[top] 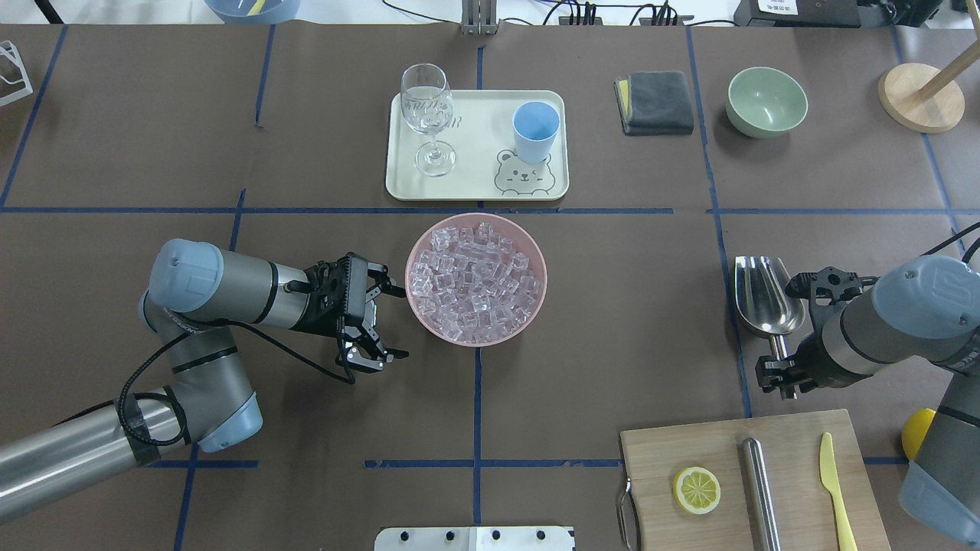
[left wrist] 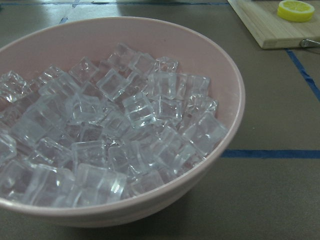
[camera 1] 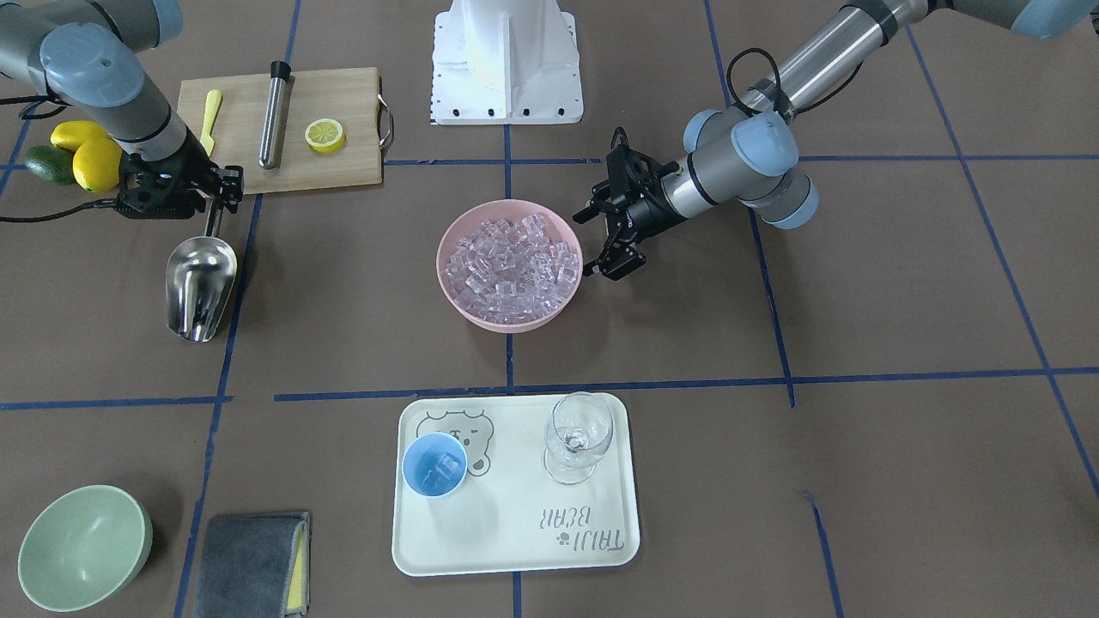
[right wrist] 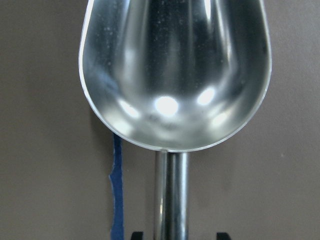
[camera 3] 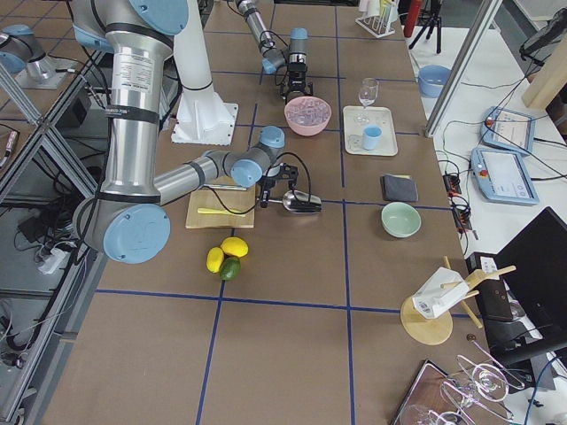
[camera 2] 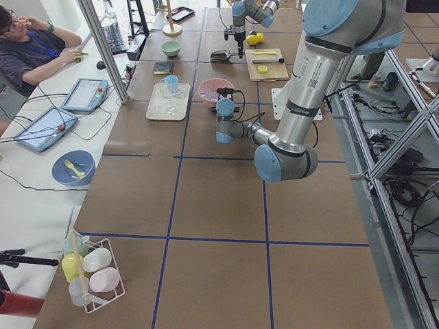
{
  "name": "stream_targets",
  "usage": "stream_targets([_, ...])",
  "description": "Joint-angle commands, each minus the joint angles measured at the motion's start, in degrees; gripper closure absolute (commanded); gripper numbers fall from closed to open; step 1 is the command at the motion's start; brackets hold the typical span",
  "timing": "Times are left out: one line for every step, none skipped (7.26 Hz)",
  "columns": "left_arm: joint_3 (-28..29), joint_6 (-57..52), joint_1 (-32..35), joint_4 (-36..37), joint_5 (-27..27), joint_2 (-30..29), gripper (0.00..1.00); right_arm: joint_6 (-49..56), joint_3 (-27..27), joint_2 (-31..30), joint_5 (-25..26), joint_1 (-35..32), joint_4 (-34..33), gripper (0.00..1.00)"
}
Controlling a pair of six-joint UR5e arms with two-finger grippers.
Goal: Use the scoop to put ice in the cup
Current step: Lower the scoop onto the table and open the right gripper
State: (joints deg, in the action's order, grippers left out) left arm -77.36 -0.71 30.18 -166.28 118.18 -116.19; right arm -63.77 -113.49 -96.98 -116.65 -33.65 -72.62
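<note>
The ice (camera 1: 513, 266) fills a pink bowl (camera 1: 455, 296) at the table's middle, and shows close up in the left wrist view (left wrist: 115, 135). The light-blue cup (camera 1: 434, 465) stands on a cream tray (camera 1: 515, 549) with a few cubes inside. The steel scoop (camera 1: 200, 287) lies on the table, empty (right wrist: 175, 75). My right gripper (camera 1: 219, 202) is open, its fingers on either side of the scoop's handle without touching it. My left gripper (camera 1: 592, 243) is open and empty, close beside the bowl's rim (top: 390, 323).
A clear stemmed glass (camera 1: 577, 436) stands on the tray next to the cup. A cutting board (camera 1: 343, 163) holds a lemon half, a steel cylinder and a yellow knife. Lemons and an avocado (camera 1: 77, 154) lie behind the right arm. A green bowl (camera 1: 81, 545) and a grey cloth (camera 1: 249, 562) are near the far edge.
</note>
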Motion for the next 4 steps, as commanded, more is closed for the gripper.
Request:
stream_targets([-0.1,0.0,0.1,0.0,0.0,0.0,0.0,0.0,0.1,2.9,0.9,-0.3,-0.1,0.0])
stream_targets([-0.2,0.0,0.3,-0.1,0.0,0.0,0.0,0.1,-0.2,3.5,2.0,-2.3,-0.2,0.0])
stream_targets([-0.9,0.1,0.7,-0.1,0.0,0.3,0.0,1.5,-0.2,4.5,1.4,-7.0,-0.7,0.0])
stream_targets([-1.2,0.0,1.7,-0.1,0.2,0.6,0.0,9.8,0.1,4.9,0.9,-11.4,-2.2,0.0])
